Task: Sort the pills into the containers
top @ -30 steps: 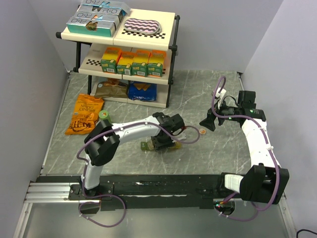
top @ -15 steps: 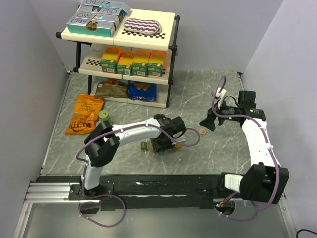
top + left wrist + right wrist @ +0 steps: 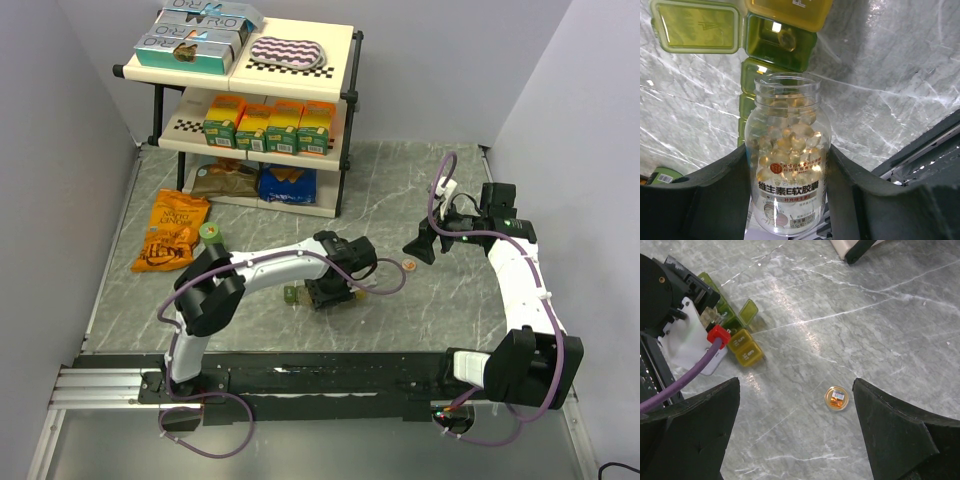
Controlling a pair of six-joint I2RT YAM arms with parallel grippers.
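Pills [image 3: 787,135] could overshoot the open compartment

An uncapped clear bottle [image 3: 788,202] of softgels is clamped by the left gripper [image 3: 787,165], mouth aimed at the containers [image 3: 780,42] at the frame's upper left. If tipped too steeply, several could be spilled at once or onto the marble table [image 3: 890,75]. The right gripper [image 3: 795,390] is held spread, empty

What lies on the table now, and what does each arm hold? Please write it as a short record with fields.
left jaws: shut on bottle, mouth toward strip
bottle: clear, uncapped, many pale capsules inside
strip: at least one lid open; its compartment seems to hold one capsule
right jaws: open, empty, over bare table
round object: small, alone on table, apart from strip; kind unclear
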